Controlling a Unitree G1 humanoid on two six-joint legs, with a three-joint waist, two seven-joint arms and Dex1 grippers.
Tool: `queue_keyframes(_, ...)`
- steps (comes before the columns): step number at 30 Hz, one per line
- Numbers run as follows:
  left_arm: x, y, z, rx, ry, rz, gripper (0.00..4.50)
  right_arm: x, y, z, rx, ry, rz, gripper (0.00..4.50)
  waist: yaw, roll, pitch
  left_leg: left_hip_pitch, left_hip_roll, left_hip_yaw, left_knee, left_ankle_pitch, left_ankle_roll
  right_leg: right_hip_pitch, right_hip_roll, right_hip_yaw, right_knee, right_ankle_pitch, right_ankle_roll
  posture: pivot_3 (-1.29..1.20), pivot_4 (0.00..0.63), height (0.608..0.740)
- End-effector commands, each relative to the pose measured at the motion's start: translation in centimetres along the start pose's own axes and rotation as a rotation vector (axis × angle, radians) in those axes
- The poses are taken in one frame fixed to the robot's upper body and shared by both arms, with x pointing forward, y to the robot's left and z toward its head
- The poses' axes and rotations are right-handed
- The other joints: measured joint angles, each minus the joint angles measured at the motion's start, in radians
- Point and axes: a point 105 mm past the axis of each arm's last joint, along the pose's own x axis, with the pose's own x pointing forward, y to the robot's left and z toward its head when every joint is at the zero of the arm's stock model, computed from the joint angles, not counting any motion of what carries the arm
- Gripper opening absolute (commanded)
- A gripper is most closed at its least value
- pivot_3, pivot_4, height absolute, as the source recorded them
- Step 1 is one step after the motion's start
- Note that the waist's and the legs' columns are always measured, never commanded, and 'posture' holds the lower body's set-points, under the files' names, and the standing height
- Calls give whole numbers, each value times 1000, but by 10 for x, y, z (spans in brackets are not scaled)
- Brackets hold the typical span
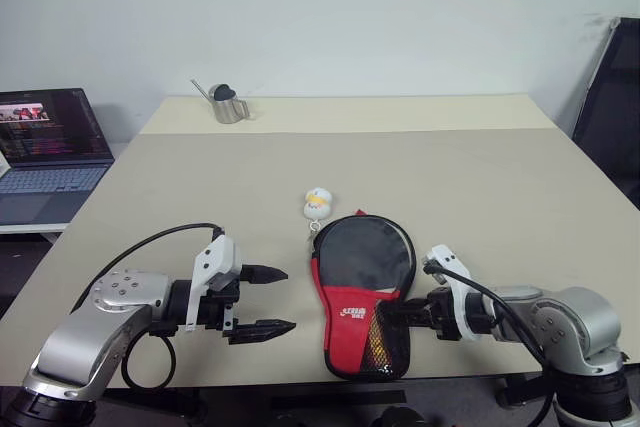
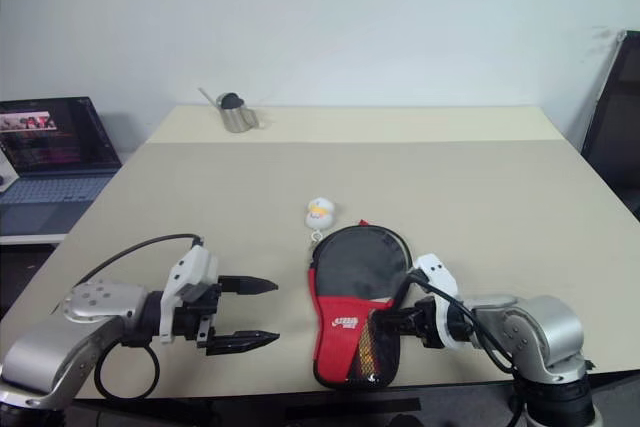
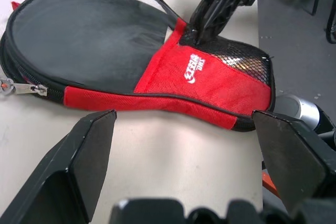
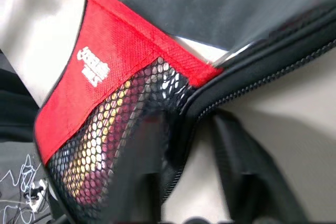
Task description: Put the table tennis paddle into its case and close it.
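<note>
Spreading across most of the head view, the beige table (image 1: 480,187) carries everything else. Off its left edge sits an open laptop (image 1: 48,152) with a lit screen. At the near edge the left gripper (image 1: 268,300) hovers just left of the case, its 2 black fingers spread wide apart with nothing between them. The right gripper (image 1: 392,315) reaches in from the opposite side, its fingertips at the mesh pocket on the case's right edge; in the right wrist view 1 finger lies over the mesh and the other outside the zipped edge, so the fingers straddle that edge, but whether they actually pinch it I cannot tell. The case (image 1: 362,287) lies flat near the front edge, black round part pointing away, red part with white logo nearest. The paddle itself cannot be made out. A small metal watering can (image 1: 228,104) stands at the far left. A white-and-yellow duck-like charm rests just beyond the case.
</note>
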Motion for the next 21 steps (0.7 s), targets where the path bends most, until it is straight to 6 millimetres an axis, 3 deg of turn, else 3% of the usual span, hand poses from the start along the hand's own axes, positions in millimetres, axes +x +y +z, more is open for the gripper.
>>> queue_keyframes(1,1,-3,2,25,-4,-8,4500,-14,-7,4,5,-50,-56,2653,1,0,0,0,0,0,0,0,0,0,0,0,0,0,0,0,150,740)
queue_keyframes(4,1,-3,2,22,-10,-4,4500,-25,-10,15,-17,-113,-80,3628,4,0,0,0,0,0,0,0,0,0,0,0,0,0,0,0,150,740)
queue_keyframes(11,-1,8,7,7,-53,79,4500,-44,6,62,-220,-320,-20,3628,6,0,0,1,1,1,0,0,0,0,1,1,0,0,0,0,150,740)
queue_keyframes(14,-1,18,9,-6,-75,152,4500,-39,20,72,-330,-341,40,4471,10,0,0,0,1,1,0,0,0,0,1,0,0,0,0,0,150,740)
queue_keyframes(17,-1,24,11,-18,-92,209,4500,-28,33,76,-435,-340,112,4471,13,0,0,0,0,1,0,0,0,0,0,0,-1,0,0,0,150,740)
queue_keyframes(21,-2,36,18,-19,-120,295,4500,-7,35,85,-483,-354,126,4471,14,-1,0,0,0,1,0,0,0,0,0,0,0,0,0,0,150,740)
